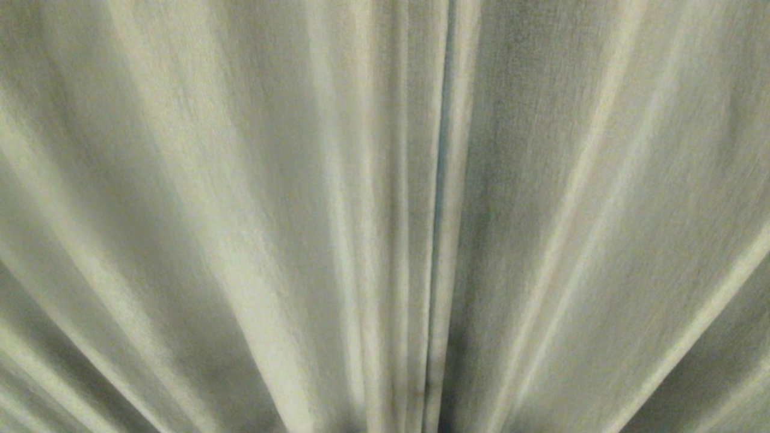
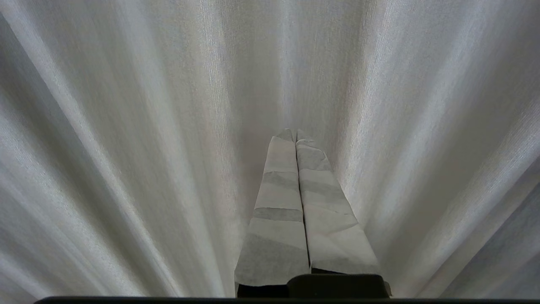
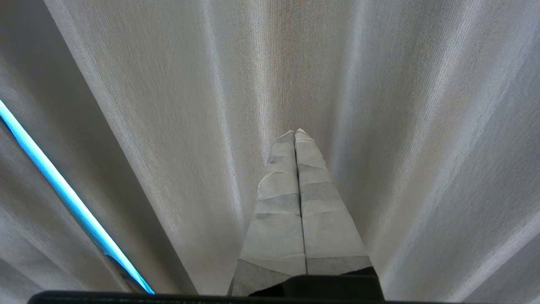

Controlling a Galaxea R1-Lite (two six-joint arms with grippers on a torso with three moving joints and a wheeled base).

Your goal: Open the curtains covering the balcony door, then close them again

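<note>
- Curtains [image 1: 240, 210] are drawn fully shut and fill the head view; the two panels meet at a thin seam [image 1: 442, 180] just right of centre.
- Balcony door is hidden behind the fabric; only a bright blue sliver [image 3: 63, 190] is seen at the lower left of the right wrist view.
- Left gripper [image 2: 295, 135]: jaws pressed together, nothing held, aimed at the pleats.
- Right gripper [image 3: 295, 133]: jaws likewise closed and empty, parked near the seam, judged ready for parting.

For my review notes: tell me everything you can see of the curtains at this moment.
The curtains are cream-beige woven drapes hanging in vertical pleats, two panels drawn together. Their hemmed edges meet at a narrow slit, bright blue in the right wrist view. They fill every view. Each wrist view shows a shut gripper pointing at the fabric; contact cannot be told.
</note>
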